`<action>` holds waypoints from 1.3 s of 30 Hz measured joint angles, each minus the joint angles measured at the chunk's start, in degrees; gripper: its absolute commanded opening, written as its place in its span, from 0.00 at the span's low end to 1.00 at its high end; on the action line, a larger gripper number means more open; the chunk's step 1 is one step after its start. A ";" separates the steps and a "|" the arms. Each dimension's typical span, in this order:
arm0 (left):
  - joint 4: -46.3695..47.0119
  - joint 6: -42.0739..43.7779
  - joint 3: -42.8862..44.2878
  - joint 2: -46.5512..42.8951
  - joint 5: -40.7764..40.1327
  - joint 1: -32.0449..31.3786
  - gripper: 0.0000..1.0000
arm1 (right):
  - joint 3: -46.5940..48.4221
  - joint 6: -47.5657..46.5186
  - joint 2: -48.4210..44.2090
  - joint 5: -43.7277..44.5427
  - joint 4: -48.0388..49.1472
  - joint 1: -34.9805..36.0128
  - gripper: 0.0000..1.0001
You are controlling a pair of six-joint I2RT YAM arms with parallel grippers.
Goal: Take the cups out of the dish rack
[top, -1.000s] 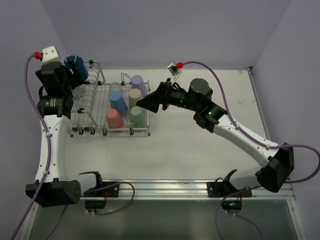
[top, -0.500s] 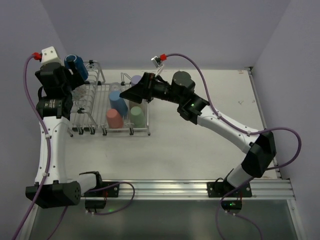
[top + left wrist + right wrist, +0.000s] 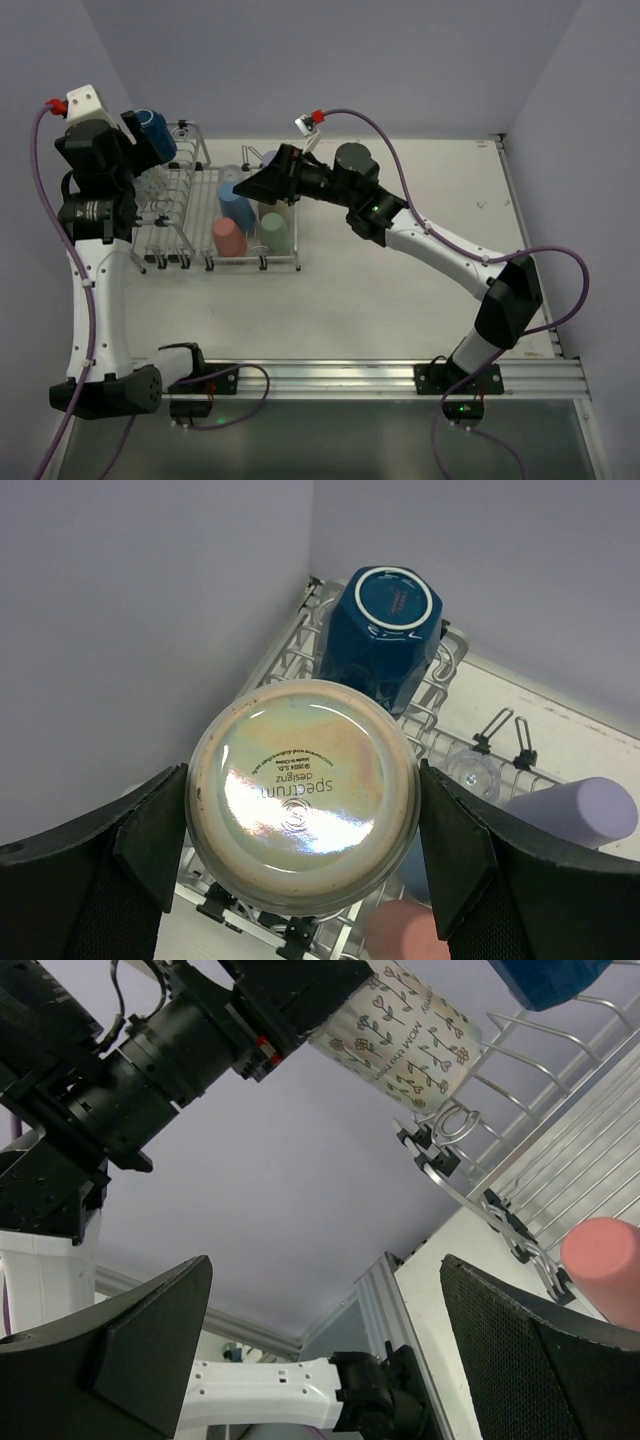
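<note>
My left gripper (image 3: 302,832) is shut on a white speckled mug (image 3: 303,795) with a flower print (image 3: 405,1035), held base-up above the left end of the dish rack (image 3: 190,262). My left arm hides most of that mug in the top view. A dark blue mug (image 3: 155,135) sits upturned in the basket section (image 3: 290,658). Blue (image 3: 237,203), pink (image 3: 228,238), mint (image 3: 274,230) and lilac (image 3: 270,158) tumblers stand on the grid tray. My right gripper (image 3: 250,186) hovers open and empty over the tray's right side (image 3: 330,1350), covering the spot between the lilac and mint cups.
A clear glass piece (image 3: 470,770) sits in the rack beside the dark blue mug. The wall runs close behind the rack. The white table (image 3: 400,300) stretches to the right and front of the rack, and a metal rail (image 3: 330,378) borders its near edge.
My right arm has swung left from beside the rack to over its right side, jaws still open. My left arm has risen a little with the mug.
</note>
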 measured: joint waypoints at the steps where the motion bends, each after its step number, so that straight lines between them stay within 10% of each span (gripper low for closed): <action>1: -0.11 0.00 0.57 -0.09 0.00 0.00 0.00 | 0.00 0.11 0.00 0.00 0.04 0.02 0.99; 39: 11.93 -22.93 -4.44 -11.26 37.68 -1.49 0.00 | -8.57 6.80 1.57 -4.63 21.11 1.38 0.99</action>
